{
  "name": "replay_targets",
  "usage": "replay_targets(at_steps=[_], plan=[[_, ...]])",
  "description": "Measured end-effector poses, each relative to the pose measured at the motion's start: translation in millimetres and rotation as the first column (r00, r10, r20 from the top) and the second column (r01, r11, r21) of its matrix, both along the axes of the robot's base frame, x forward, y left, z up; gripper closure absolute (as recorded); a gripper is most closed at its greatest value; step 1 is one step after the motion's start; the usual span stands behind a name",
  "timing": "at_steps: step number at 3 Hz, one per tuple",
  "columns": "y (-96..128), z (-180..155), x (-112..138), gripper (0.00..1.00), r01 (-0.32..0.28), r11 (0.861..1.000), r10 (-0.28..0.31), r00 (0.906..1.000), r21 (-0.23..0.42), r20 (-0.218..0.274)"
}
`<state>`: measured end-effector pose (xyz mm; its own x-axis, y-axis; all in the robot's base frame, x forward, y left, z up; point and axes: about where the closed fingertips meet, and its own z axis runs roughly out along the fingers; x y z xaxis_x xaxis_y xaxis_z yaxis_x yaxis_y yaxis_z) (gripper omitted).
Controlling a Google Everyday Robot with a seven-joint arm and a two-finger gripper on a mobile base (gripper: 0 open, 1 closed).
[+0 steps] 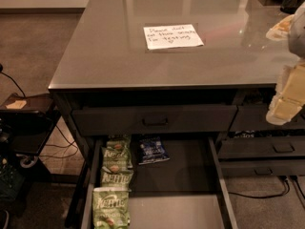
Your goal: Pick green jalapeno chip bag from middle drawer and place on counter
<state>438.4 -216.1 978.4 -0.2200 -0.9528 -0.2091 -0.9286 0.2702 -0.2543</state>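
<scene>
Camera view, looking down on the desk (95, 56) and its open middle drawer (181, 209). Your end effector (282, 109) hangs at the right edge of the frame, over the desk's front right corner and well apart from the drawer. It is released, not clenched.

The green jalapeno chip bags lie in a row along the drawer's left rail. The nearest bag (111, 208) is at the front and a second bag (116, 177) lies just behind it. A third bag (114, 159) and a fourth bag (119, 144) overlap toward the back, close under the closed upper drawer front (155, 119). A dark blue bag (152, 150) lies just beside the rearmost green ones (whether they touch cannot be told).

Open grey floor stretches from the row across to the right rail. On the desk, a white handwritten note (172, 36) lies near the middle, and glossy grey top runs from it out to the dark edges on every visible side.
</scene>
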Motion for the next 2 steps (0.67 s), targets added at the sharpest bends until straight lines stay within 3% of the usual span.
replay_targets(at_steps=[1, 2], plan=[[0.0, 0.0, 0.0, 0.00, 0.000, 1.000, 0.000, 1.0000, 0.000, 0.000], [8.7, -14.1, -6.5, 0.00, -0.004, 0.998, 0.005, 0.9999, 0.062, -0.012]])
